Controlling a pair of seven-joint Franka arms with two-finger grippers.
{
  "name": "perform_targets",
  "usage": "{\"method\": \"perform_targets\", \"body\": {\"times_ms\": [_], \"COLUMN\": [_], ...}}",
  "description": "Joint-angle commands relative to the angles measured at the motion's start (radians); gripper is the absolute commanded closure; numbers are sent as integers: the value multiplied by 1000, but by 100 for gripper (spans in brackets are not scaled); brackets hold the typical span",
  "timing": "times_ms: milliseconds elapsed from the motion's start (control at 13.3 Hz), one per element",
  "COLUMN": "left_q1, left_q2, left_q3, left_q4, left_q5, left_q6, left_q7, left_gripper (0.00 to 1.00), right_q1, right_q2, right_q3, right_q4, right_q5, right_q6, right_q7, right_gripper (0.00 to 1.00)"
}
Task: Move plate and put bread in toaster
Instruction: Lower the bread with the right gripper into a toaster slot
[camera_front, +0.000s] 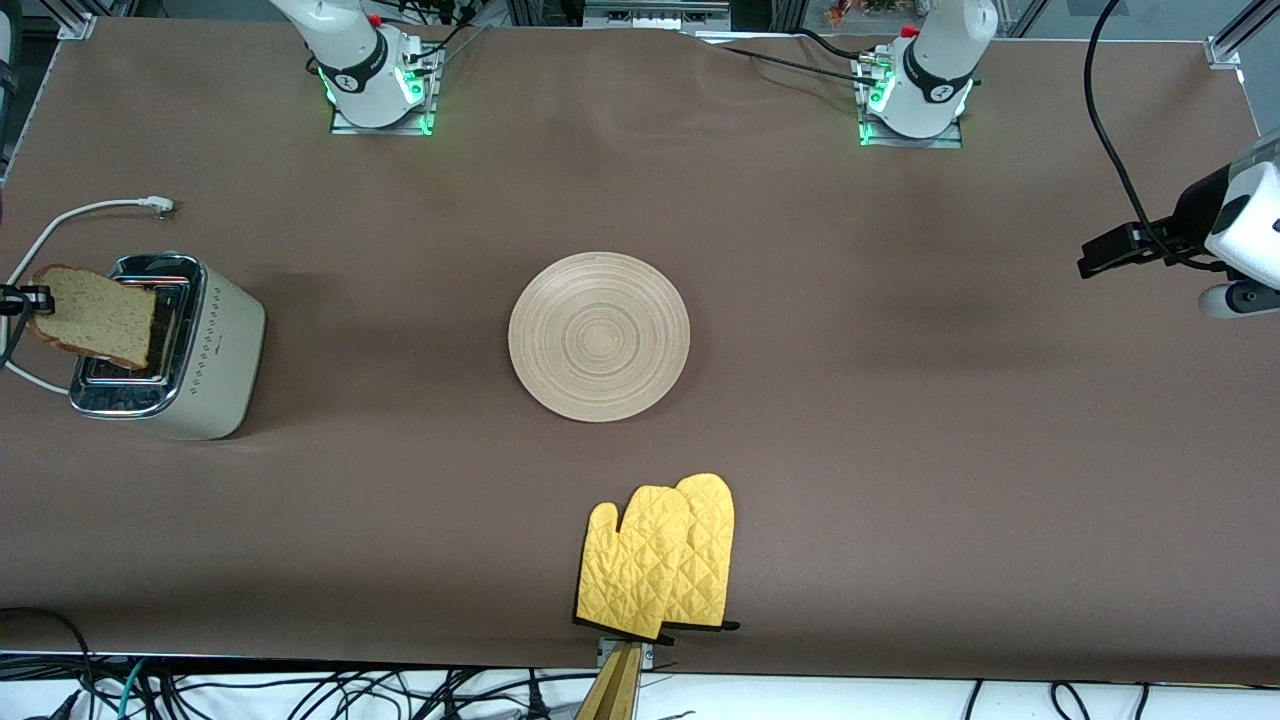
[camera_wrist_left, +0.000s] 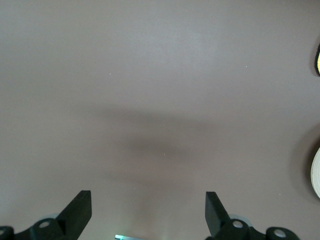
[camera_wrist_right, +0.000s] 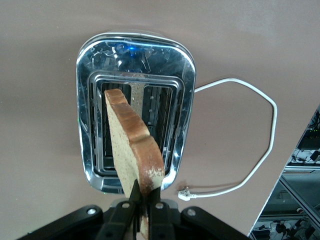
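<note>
We see the right gripper (camera_wrist_right: 141, 207) over the toaster (camera_front: 205, 345), its fingers (camera_wrist_right: 131, 200) pinching the crust edge of the bread slice (camera_wrist_right: 131, 145). The slice stands on edge between the two fingers and hangs above the chrome top, roughly in line with one of the two slots; we cannot tell whether its lower edge has entered the slot. The toaster sits toward the right arm's end of the table, its white cord (camera_front: 60, 225) trailing beside it.

The wooden plate (camera_front: 598, 336) lies bare at mid-table, with the yellow oven mitts (camera_front: 660, 560) nearer the front camera.

The left arm waits; the left gripper (camera_wrist_left: 148, 212) hangs over bare tabletop toward its own end, fingers spread wide apart with nothing between them.
</note>
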Motion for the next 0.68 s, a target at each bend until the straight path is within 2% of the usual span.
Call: {"method": "perform_targets", "body": {"times_ms": [0, 602], "left_q1": [2, 1], "left_q2": [6, 6], "left_q3": [0, -1], "left_q4": [20, 20], "left_q5": [-4, -4], "left_q6": [-3, -3], "left_q7": [-4, -4], "left_gripper": [0, 0], "right_q1": [-2, 4], "right_q2": [22, 53], "right_q3": [3, 8], "right_q4": [28, 27], "right_q5": [-16, 36], "right_q6": [6, 11], "right_q7": [26, 95], "right_gripper": [100, 100]}}
